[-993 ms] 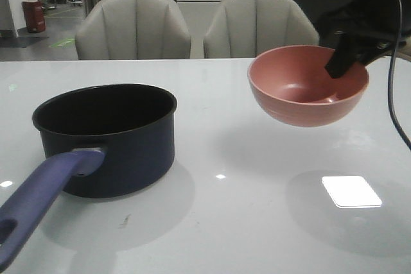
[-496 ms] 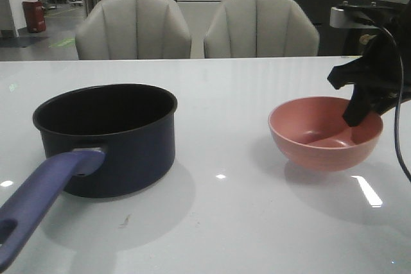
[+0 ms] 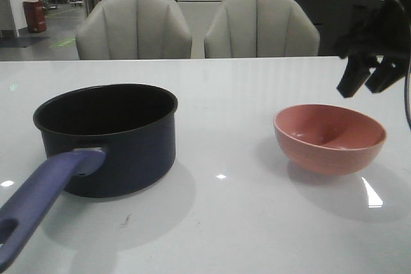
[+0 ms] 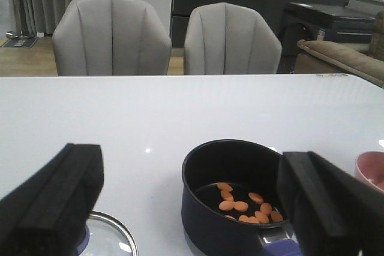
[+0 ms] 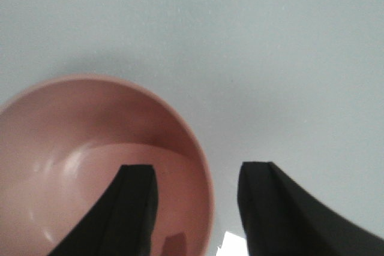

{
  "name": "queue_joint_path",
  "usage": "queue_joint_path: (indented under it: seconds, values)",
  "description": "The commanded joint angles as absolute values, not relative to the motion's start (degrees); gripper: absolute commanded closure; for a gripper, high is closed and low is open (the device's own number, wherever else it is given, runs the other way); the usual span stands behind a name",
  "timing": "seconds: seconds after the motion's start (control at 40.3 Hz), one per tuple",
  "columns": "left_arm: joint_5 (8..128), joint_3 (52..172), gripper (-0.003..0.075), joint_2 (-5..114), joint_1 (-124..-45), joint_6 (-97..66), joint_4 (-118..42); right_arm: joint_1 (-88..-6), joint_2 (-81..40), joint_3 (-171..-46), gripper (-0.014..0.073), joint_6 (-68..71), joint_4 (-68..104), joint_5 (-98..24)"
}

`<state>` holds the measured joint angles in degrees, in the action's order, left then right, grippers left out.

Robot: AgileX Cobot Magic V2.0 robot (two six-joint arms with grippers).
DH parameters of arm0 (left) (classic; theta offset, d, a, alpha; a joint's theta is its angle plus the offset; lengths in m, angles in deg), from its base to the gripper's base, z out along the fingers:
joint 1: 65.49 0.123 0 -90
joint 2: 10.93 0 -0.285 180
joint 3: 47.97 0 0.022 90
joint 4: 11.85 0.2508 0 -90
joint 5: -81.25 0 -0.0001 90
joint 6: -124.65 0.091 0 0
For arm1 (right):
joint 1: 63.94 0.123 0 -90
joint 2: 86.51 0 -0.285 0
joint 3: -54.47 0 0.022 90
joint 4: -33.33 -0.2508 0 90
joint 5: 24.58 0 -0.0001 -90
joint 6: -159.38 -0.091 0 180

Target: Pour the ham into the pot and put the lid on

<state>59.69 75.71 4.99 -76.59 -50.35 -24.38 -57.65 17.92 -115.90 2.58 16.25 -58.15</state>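
Ham slices (image 4: pixel 249 203) lie on the floor of the navy pot (image 3: pixel 109 136), which stands on the white worktop (image 3: pixel 225 222) with its handle pointing toward the camera. The left hand (image 4: pixel 192 208), fingers spread wide, hangs back on the near side of the pot. The lid (image 4: pixel 108 238) lies beside the pot, cut off by the frame edge. The right hand (image 3: pixel 367 76), open and empty, hangs above the pink bowl (image 3: pixel 329 138), straddling its rim.
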Motion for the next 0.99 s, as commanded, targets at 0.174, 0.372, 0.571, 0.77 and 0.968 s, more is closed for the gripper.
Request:
queue_joint_path:
  seconds: [0.174,0.372,0.571,0.77,0.968]
  values:
    - [64.12,77.3,0.0082,5.55,-76.97,-50.51,-24.99,-56.63,0.1,-117.28,0.0156,3.03,15.86,-55.75]
    - [64.12,77.3,0.0082,5.55,-76.97,-50.51,-24.99,-53.61,-10.47,-114.23,0.0156,3.03,15.75,-53.33]
    - [64.12,77.3,0.0082,5.55,-76.97,-50.51,-24.99,-51.36,-21.83,-103.71,0.0156,2.98,12.78,-43.53]
    - [64.12,77.3,0.0082,5.55,-76.97,-50.51,-24.99,-51.07,-36.18,-89.19,0.0156,2.98,9.33,-32.82]
    - [64.12,77.3,0.0082,5.55,-76.97,-50.51,-24.99,-51.07,-51.42,-76.51,0.0156,2.98,8.88,-28.88]
